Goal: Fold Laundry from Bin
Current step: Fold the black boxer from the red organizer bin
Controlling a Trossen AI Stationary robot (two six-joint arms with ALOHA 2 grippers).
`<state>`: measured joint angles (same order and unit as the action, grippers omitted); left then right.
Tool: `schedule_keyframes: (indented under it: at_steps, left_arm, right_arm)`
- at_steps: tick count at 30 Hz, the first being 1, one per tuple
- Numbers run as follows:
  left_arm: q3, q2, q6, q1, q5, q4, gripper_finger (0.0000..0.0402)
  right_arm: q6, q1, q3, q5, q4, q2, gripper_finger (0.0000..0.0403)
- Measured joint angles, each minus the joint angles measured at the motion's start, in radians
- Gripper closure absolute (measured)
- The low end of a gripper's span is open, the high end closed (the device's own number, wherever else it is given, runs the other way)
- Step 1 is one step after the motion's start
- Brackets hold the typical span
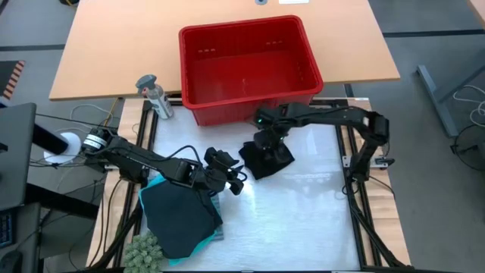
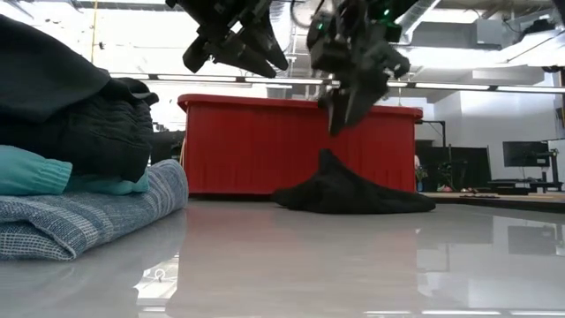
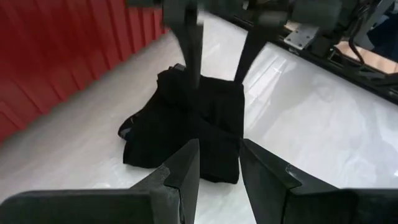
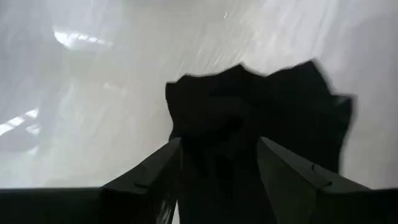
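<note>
2 dark arms (image 1: 151, 161), black cables, a green light (image 1: 259, 120).

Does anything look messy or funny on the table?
Yes: a black garment lies crumpled in a heap on the table in front of the red bin, not folded like the stack at the left.

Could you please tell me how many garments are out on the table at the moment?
4 visible: a crumpled black cloth garment lying alone before the red plastic bin, and a stack of black, turquoise and blue-grey striped ones. More may be hidden within the stack.
</note>
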<state>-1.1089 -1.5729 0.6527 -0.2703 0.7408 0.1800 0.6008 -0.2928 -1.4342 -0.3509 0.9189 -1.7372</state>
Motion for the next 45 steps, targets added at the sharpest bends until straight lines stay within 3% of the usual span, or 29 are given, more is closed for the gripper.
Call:
schedule_keyframes:
  at_steps: [9,16,19,25,29,32,40,45]
  left_arm:
    - [0.0,0.0,0.025,-0.006,0.0,0.017,0.0299]
    - [0.0,0.0,0.023,-0.006,0.0,0.02,0.0299]
    - [0.0,0.0,0.023,-0.006,0.0,0.022,0.0299]
    - [0.0,0.0,0.024,-0.006,0.001,0.025,0.0299]
    - [0.0,0.0,0.025,-0.006,0.002,0.025,0.0299]
    - [0.0,0.0,0.025,-0.006,0.004,0.025,0.0299]
    - [0.0,0.0,0.025,-0.006,0.008,0.034,0.0299]
    - [0.0,0.0,0.057,0.005,0.012,0.055,0.0299]
  right_arm:
    - [-0.025,-0.018,0.0,-0.007,0.018,-0.158,0.0173]
    - [-0.058,-0.036,-0.001,-0.018,0.011,-0.198,0.0179]
    - [-0.054,-0.026,-0.001,0.045,0.0,-0.199,0.0213]
    - [-0.077,0.002,-0.001,0.075,-0.049,-0.199,0.0328]
    - [-0.077,0.025,-0.001,0.197,-0.048,-0.198,0.0385]
    - [-0.076,0.03,-0.003,0.258,-0.041,-0.185,0.038]
    - [-0.078,0.028,-0.043,0.282,-0.09,-0.146,0.0381]
    - [-0.095,0.035,-0.059,0.277,-0.14,-0.147,0.0318]
